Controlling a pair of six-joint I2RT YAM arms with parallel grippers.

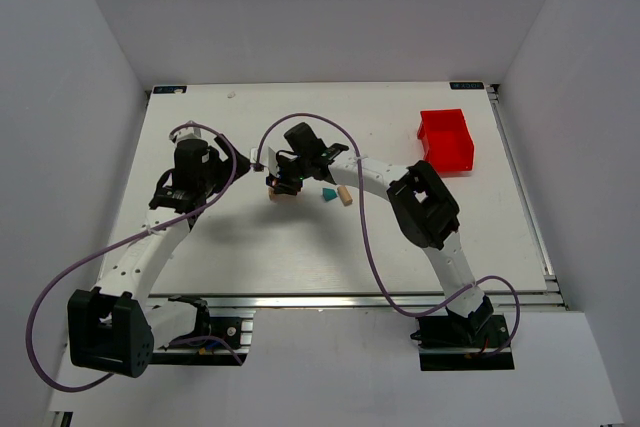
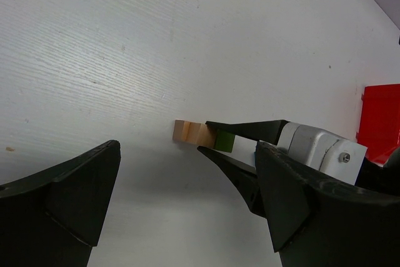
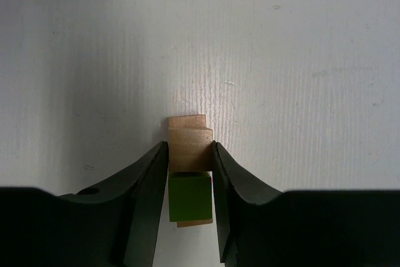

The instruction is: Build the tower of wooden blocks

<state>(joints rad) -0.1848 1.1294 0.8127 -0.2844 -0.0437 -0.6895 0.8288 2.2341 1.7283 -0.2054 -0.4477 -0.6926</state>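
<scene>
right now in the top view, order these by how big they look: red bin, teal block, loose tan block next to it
1. red bin, by far the largest.
2-3. loose tan block and teal block: both tiny and about alike here, so I won't rank them.

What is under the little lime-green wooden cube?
A plain tan wooden block's edge shows below the green cube; the right gripper's fingers hide the rest.

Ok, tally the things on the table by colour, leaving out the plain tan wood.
Green block: 1
Teal block: 1
Red bin: 1
Total: 3
</scene>
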